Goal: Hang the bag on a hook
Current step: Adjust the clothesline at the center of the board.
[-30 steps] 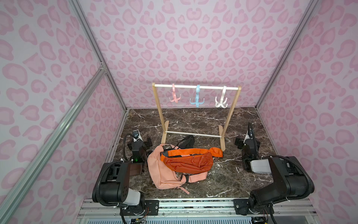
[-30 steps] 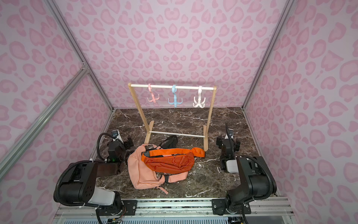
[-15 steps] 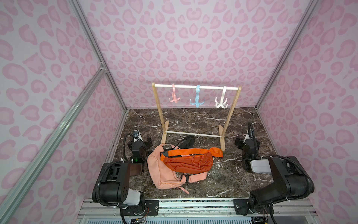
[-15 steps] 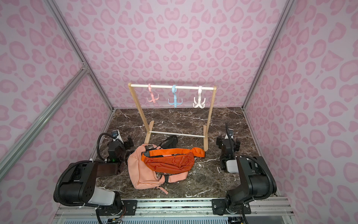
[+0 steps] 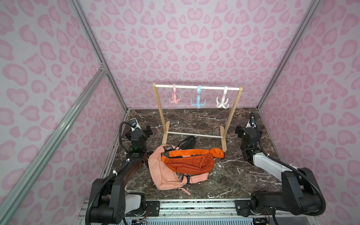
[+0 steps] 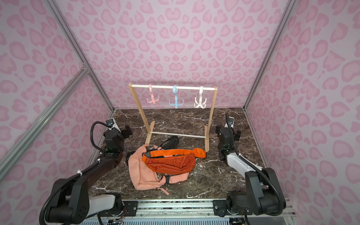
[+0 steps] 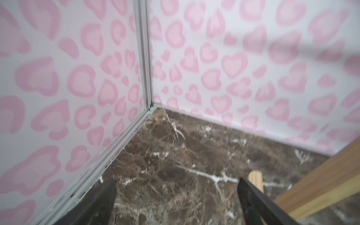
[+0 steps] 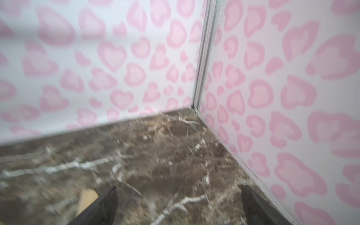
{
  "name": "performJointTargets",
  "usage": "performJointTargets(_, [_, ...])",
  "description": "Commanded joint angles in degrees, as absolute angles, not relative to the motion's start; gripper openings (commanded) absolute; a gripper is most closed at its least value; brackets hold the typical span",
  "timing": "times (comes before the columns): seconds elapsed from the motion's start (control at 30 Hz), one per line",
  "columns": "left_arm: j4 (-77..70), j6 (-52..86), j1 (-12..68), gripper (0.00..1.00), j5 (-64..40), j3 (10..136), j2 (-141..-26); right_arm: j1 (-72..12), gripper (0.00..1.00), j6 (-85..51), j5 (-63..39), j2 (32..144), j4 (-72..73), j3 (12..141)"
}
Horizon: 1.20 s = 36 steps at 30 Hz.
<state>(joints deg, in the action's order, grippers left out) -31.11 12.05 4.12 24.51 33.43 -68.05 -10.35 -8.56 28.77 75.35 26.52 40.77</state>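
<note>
- Both bags lie flat on the marble tabletop [image 5: 224, 175], just in front of the rack [image 5: 194, 134]. The orange waist bag [image 5: 189, 162] sits on top of the peach bag [image 5: 157, 173]. Nothing is on a hook yet.
- The left gripper [image 7: 176, 185] has its jaws spread wide and empty. It sits off the rack's left foot and faces the back corner.
- The right gripper [image 8: 179, 190] is likewise wide and empty, off the rack's right foot. Neither gripper touches a bag.
- The step in hand looks like the reach for a strap. The task doesn't say which bag, but the orange one is on top, so it is the likely pick.
- The grip should go on a strap, not the pouch. The orange strap [image 5: 192, 152] runs along the bag's edge nearest the rack. A black strap loop [image 5: 187, 141] stands up just short of the rack's bottom bar, but which bag owns it is unclear.
- The strap needs lifting high enough to open a loop before it goes over a prong, and the peach bag should not be dragged along with it.
- The pink hook [image 5: 174, 99], blue hook [image 5: 198, 101] and white hook [image 5: 222, 102] all hang free on the rack's top rail. Any of them would work.
- Compared with the earlier frames, both arms have moved and the grippers are higher; the bags lie the same way, and the jaws are just as wide.
</note>
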Motion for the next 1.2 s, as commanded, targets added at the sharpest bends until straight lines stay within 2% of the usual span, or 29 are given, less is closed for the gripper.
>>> performJointTargets(0.0, [-16.8,21.2,4.1,0.99,27.5,33.7,-62.6,-10.2,0.99,-17.0,21.3,74.9,4.3,46.5])
performJointTargets(0.07, [-13.5,22.5,4.1,0.97,25.3,33.4,-57.8,-9.3,0.99,-16.2,13.4,75.0,3.4,47.4])
performJointTargets(0.17, [-9.2,23.0,4.0,0.96,19.2,33.8,-50.8,-9.1,0.89,-10.8,-3.1,74.1,5.9,45.3])
performJointTargets(0.2, [-8.1,22.6,3.9,0.98,15.7,34.4,-48.9,-10.7,0.88,-9.4,-4.7,74.0,4.4,45.5])
performJointTargets(0.33, [-4.8,19.9,3.8,1.0,2.0,39.4,-46.8,-20.7,0.86,-1.6,-5.3,75.8,-6.0,50.1])
performJointTargets(0.5, [1.6,16.6,3.8,0.98,-10.6,46.6,-50.5,-32.7,0.86,5.4,-5.1,85.5,-18.1,59.3])
performJointTargets(0.57, [1.1,16.6,3.7,0.98,-12.6,46.8,-51.0,-33.3,0.81,4.0,-8.2,88.0,-19.1,60.5])
performJointTargets(0.7, [1.6,16.7,3.7,0.98,-12.6,47.2,-51.1,-33.3,0.81,2.4,-11.4,85.4,-14.3,54.3])
performJointTargets(0.83, [1.7,16.5,3.8,0.98,-13.7,47.7,-51.3,-34.5,0.8,4.8,-15.6,86.5,-16.1,54.5])
performJointTargets(0.97, [1.9,16.6,3.8,0.98,-15.3,48.5,-52.0,-35.2,0.76,5.1,-16.4,91.4,-17.8,57.7])
performJointTargets(1.17, [1.6,17.3,3.8,0.98,-15.7,47.7,-52.1,-36.3,0.72,5.5,-12.3,97.8,-16.7,61.6])
